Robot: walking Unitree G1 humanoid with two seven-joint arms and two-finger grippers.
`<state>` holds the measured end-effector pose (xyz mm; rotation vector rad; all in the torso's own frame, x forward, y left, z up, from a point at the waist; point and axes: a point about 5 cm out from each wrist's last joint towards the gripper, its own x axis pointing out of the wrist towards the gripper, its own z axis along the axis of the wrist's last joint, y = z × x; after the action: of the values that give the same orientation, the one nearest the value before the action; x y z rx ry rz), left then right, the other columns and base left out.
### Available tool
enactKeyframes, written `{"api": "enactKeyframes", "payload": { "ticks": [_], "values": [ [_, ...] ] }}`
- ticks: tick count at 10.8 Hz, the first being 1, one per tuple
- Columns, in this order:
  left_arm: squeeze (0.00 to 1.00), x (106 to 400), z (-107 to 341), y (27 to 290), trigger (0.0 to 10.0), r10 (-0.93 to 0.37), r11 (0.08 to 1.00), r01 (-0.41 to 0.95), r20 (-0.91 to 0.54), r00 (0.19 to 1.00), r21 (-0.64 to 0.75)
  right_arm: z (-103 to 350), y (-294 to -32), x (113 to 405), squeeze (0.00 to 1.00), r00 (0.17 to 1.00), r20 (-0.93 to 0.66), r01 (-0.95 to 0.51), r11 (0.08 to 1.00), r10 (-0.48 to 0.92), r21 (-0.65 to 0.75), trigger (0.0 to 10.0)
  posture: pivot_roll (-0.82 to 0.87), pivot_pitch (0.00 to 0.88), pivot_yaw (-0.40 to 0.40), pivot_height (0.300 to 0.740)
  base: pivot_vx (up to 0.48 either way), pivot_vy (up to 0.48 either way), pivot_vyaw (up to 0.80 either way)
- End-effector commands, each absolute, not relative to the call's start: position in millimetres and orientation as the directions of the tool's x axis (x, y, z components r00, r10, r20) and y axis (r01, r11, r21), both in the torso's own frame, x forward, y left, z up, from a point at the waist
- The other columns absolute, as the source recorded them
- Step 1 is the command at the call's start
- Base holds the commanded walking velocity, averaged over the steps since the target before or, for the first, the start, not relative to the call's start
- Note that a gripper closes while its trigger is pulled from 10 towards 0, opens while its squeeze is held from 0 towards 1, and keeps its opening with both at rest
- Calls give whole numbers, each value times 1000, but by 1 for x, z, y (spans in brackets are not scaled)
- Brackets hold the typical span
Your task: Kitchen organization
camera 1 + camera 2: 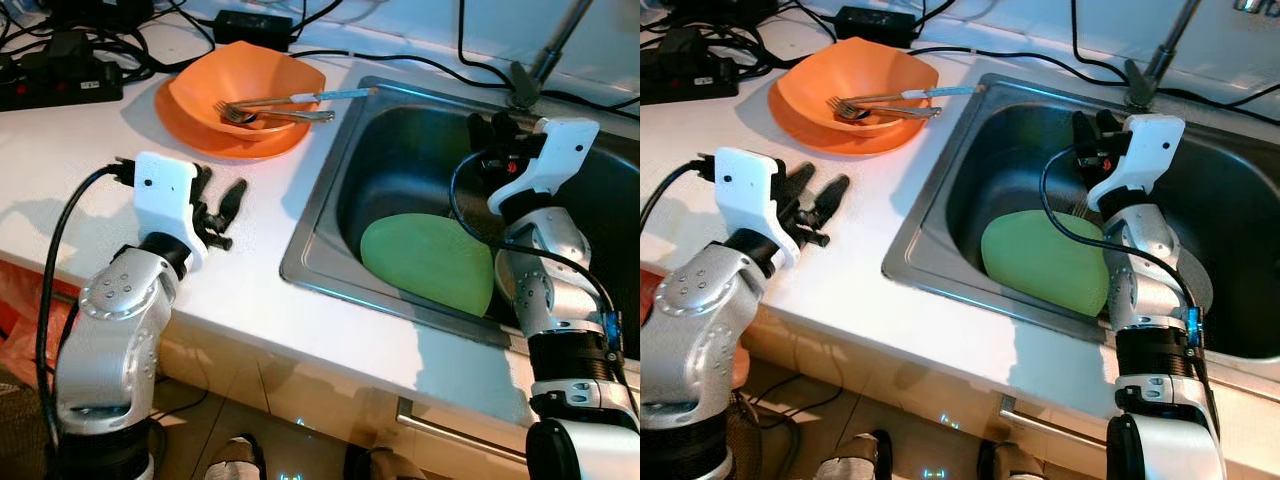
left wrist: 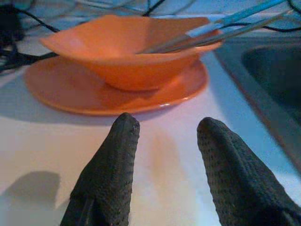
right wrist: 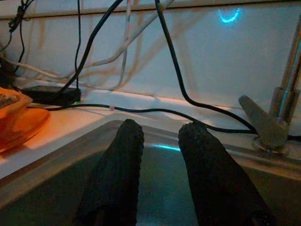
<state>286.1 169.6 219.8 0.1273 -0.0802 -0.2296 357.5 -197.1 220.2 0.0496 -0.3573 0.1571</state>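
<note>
An orange bowl (image 1: 245, 85) sits on an orange plate (image 1: 185, 125) on the white counter, with a fork and other cutlery (image 1: 280, 110) lying in the bowl. My left gripper (image 1: 222, 188) hovers low over the counter just in front of that plate, fingers open and empty; the left wrist view has the bowl (image 2: 127, 52) straight ahead of the fingertips (image 2: 124, 132). A green plate (image 1: 425, 262) leans in the steel sink (image 1: 320, 215). My right gripper (image 1: 488, 128) hangs over the sink behind the green plate, open with a narrow gap and holding nothing.
A faucet (image 1: 530, 75) stands at the sink's back rim. A black power strip (image 1: 60, 75), an adapter (image 1: 255, 25) and several cables lie along the back of the counter. The counter's front edge runs close below my left arm.
</note>
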Motion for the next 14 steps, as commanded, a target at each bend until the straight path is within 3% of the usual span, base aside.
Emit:
{"api": "enactKeyframes", "payload": {
  "ticks": [1, 3, 7, 12, 14],
  "values": [
    [0, 289, 220, 169, 10000, -207, 970, 194, 75, 976, 147, 224, -201, 354, 0, 922, 363, -154, 988, 137, 17, 10000, 91, 142, -57, 740, 0, 0, 0],
    [0, 297, 223, 170, 10000, -202, 968, 188, 74, 977, 167, 225, -200, 354, 0, 921, 363, -160, 987, 143, 15, 10000, 89, 151, -60, 740, 0, 0, 0],
    [0, 333, 237, 198, 10000, -108, 980, 94, 70, 992, 177, 219, -204, 349, 0, 931, 339, -148, 989, 133, 18, 10000, 75, 170, -59, 740, 0, 0, 0],
    [0, 373, 237, 206, 10000, -137, 984, 140, -40, 990, 110, 218, -204, 345, 0, 934, 334, -141, 990, 128, 17, 10000, 49, 183, -49, 740, 0, 0, 0],
    [0, 393, 245, 208, 10000, -143, 976, 154, -81, 986, 154, 217, -204, 342, 0, 936, 329, -139, 990, 125, 19, 10000, 41, 194, -40, 740, 0, 0, 0]
  ]
}}
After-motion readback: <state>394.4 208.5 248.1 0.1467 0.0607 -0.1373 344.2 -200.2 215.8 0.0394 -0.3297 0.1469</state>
